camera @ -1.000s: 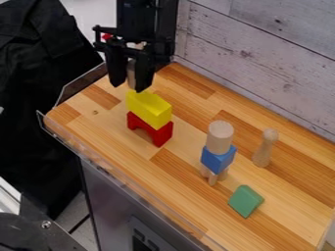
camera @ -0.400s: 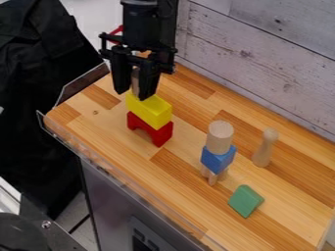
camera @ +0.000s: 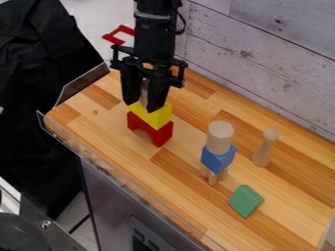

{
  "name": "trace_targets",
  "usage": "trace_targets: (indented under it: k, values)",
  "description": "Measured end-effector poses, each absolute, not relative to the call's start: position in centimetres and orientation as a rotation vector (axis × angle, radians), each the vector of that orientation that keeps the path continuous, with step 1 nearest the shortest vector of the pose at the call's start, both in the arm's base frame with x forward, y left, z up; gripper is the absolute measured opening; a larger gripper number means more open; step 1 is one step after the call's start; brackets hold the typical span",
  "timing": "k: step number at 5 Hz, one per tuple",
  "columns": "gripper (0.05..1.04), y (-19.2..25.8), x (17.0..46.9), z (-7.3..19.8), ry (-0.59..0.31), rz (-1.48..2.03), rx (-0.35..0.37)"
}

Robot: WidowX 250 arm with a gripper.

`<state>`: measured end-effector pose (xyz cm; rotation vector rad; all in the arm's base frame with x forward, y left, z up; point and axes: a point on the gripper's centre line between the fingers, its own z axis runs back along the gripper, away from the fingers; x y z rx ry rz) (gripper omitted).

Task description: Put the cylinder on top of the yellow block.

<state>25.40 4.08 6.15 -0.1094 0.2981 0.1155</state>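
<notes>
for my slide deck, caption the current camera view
Tool holding a wooden cylinder at the yellow block

Is black throughout. Has a smooth, rounded arm [camera: 153, 41], circled high up by a ring [camera: 152, 16] with a greyish sheen. Carries a thin black cable [camera: 184, 22], looped out at one side. Ends in a two-fingered gripper [camera: 142, 106], crossed above by a slim, knobbly-ended bar [camera: 145, 62].
</notes>
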Motion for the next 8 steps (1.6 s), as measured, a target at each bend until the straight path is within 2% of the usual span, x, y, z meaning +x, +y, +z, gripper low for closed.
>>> trace_targets:
  k: [1, 2, 3, 5, 6, 7, 8]
  values:
    - [0.531, 4.0, 25.3, 6.0, 0.312, 0.125, -0.112]
    - [0.839, 4.1, 25.2, 5.7, 0.336, 0.152, -0.105]
    - [1.007, 4.4, 25.3, 5.8, 0.330, 0.181, -0.113]
    - [1.001, 5.5, 27.5, 10.7, 0.161, 0.201, -0.119]
    - [1.001, 5.4, 28.7, 12.1, 0.112, 0.167, -0.112]
    - [1.001, 4.3, 29.4, 11.4, 0.119, 0.116, -0.106]
    - [1.001, 1.4, 29.7, 10.5, 0.142, 0.024, -0.096]
